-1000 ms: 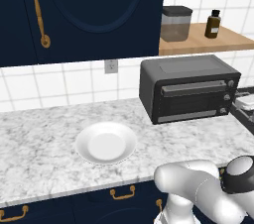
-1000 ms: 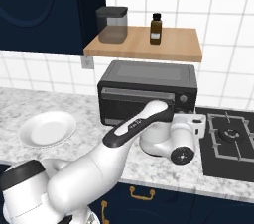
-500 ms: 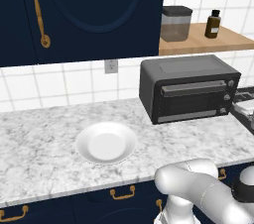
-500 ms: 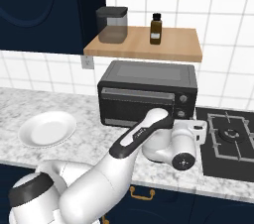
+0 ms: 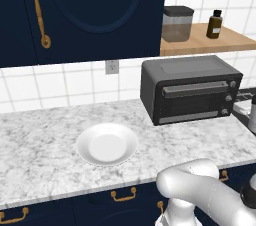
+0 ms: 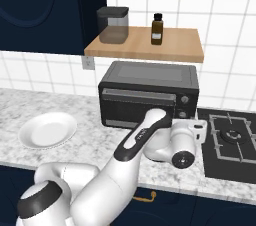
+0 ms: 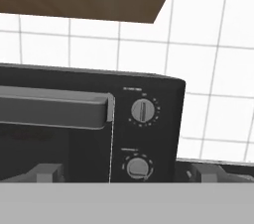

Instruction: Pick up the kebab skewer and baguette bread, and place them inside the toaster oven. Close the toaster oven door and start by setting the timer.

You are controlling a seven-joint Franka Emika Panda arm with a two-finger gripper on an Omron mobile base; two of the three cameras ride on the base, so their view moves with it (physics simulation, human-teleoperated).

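Observation:
The dark grey toaster oven (image 5: 190, 90) stands at the back of the counter, and its door (image 6: 137, 107) is shut. The kebab skewer and the baguette bread are out of view. My arm (image 6: 142, 137) reaches across to the oven's front right. In the hand view my gripper (image 7: 128, 173) is open, its fingertips (image 7: 47, 172) wide apart and nothing between them. It faces the right end of the door's bar handle (image 7: 54, 109) and the two knobs, an upper knob (image 7: 143, 110) and a lower knob (image 7: 138, 167), without touching them.
A white plate (image 5: 106, 143) lies on the marble counter (image 5: 40, 150) left of the oven. Above the oven a wooden shelf (image 6: 145, 45) holds a jar (image 6: 113, 24) and a brown bottle (image 6: 157, 28). A gas hob (image 6: 232, 137) lies to the right.
My arm has swung slightly right and lower in front of the oven. The gripper has stayed open and the oven door shut.

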